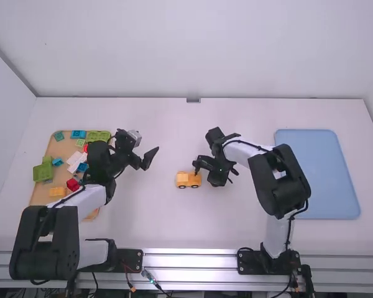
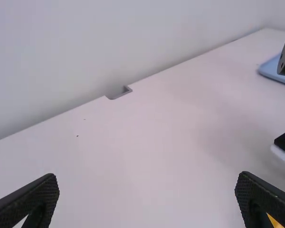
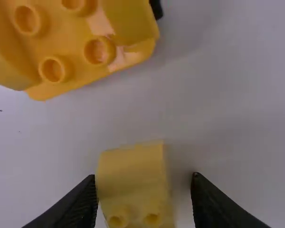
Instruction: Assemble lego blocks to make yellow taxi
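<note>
High view: yellow car (image 1: 186, 180) on table (image 1: 174, 226)

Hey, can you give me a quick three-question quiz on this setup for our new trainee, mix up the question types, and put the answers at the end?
1. True or false: the left gripper has its fingers apart.

2. What colour is the tray at the right of the table?
A) Red
B) Blue
C) Green
D) Black

3. Fill in the colour: the loose block seen between the right gripper's fingers is ____.

Key: 1. True; 2. B; 3. yellow
</note>
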{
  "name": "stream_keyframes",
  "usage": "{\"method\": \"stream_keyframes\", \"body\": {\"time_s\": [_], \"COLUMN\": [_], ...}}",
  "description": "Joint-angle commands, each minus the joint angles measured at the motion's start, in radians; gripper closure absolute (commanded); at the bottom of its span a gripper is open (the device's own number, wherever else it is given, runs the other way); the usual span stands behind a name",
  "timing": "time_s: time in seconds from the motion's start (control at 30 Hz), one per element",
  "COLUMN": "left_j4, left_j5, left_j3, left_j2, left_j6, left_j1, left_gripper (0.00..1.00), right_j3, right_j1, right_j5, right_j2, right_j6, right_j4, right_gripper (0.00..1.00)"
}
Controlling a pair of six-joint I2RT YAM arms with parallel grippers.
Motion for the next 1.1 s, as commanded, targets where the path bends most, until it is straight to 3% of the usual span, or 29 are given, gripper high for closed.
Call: {"method": "stream_keyframes", "body": {"time_s": [0.0,0.2,0.3,0.43,0.63,0.73,0.93,1.0,1.07], "left_j4": [0.001,0.001,0.001,0.019,0.084,0.113,0.13,0.127,0.119], "left_j5": [0.022,0.059,0.063,0.063,0.064,0.063,0.066,0.066,0.066], "left_j3": [-0.002,-0.002,-0.002,-0.002,-0.002,-0.002,-0.002,-0.002,-0.002], "left_j2": [-0.015,-0.015,-0.015,-0.014,-0.015,-0.014,-0.014,-0.015,-0.014], "left_j6": [0.0,0.0,0.001,0.0,-0.003,-0.003,-0.004,-0.003,-0.004], "left_j1": [0.004,0.007,-0.001,0.006,0.006,0.006,0.006,0.006,0.006], "left_gripper": [0.01,0.01,0.01,0.01,0.01,0.01,0.0,0.01,0.01], "right_j3": [-0.027,-0.024,-0.024,-0.024,-0.026,-0.027,-0.026,-0.026,-0.026], "right_j1": [0.0,0.004,0.004,0.003,0.002,-0.014,-0.027,-0.035,-0.037], "right_j5": [0.019,0.048,0.085,0.132,0.144,0.138,0.081,0.027,-0.041], "right_j2": [0.01,0.008,0.008,0.008,0.008,0.008,0.008,0.008,0.008], "right_j6": [0.044,0.079,0.181,0.37,0.827,1.15,1.762,1.824,1.931], "right_j4": [-0.003,0.006,0.016,0.039,0.026,0.026,-0.013,-0.021,0.01], "right_gripper": [0.49,0.57,0.78,0.85,0.85,1.0,1.0,0.92,0.92]}}
